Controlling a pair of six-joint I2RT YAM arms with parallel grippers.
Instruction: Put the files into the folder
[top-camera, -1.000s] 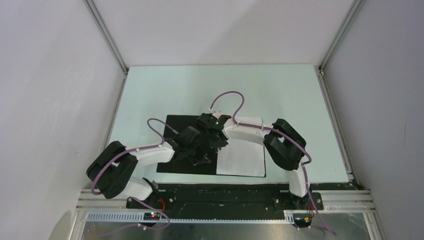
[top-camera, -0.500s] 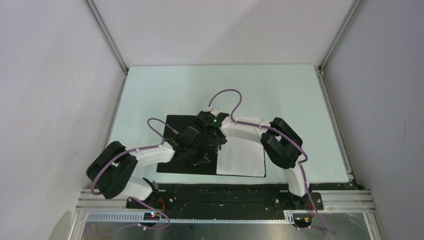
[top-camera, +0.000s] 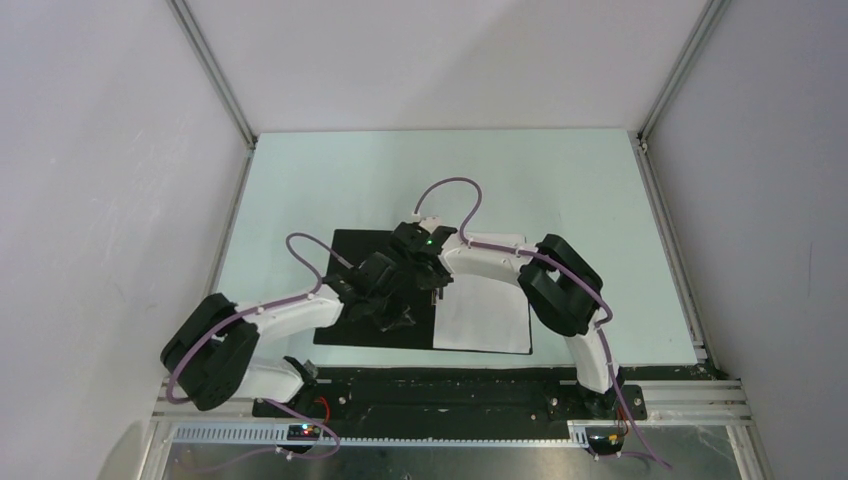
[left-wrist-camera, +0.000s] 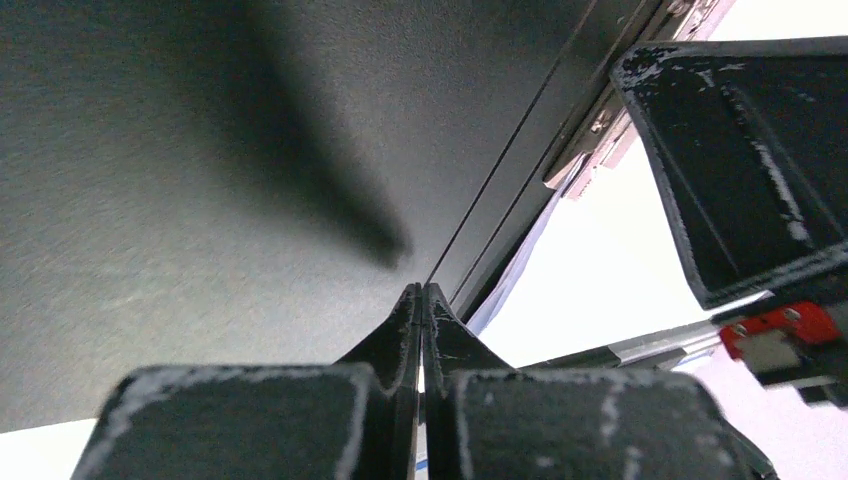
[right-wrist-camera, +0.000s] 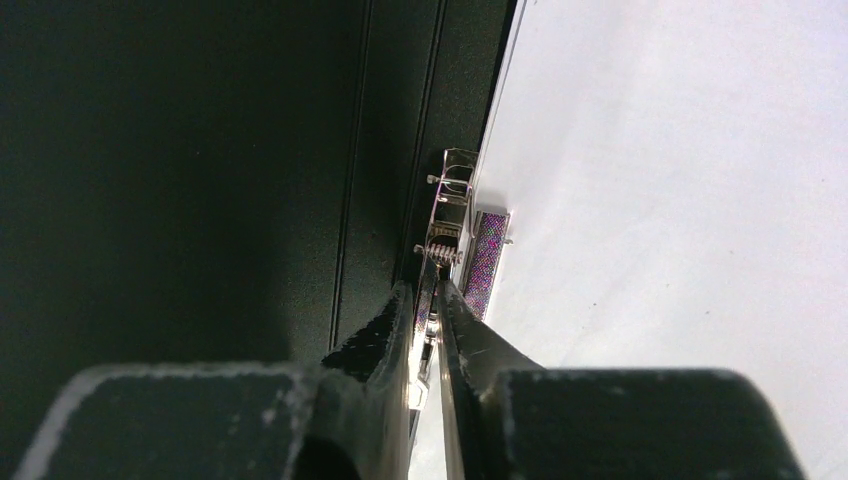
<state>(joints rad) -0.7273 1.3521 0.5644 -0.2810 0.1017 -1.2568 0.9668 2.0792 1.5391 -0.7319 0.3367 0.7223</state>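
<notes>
right gripper (right-wrist-camera: 428, 300) pinches spine clip (right-wrist-camera: 450, 215) dead ahead, files (right-wrist-camera: 660, 200) on its right; left gripper (left-wrist-camera: 421, 300) shut, empty, over folder (left-wrist-camera: 200, 200).

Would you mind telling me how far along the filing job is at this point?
Done: the folder lies open, the files resting on its right side. In hand: the right gripper pinches the spine clip beside the sheets; the left gripper, shut, sits near the spine. Left: securing the sheets under the clip, which I cannot confirm, and closing the cover.
</notes>
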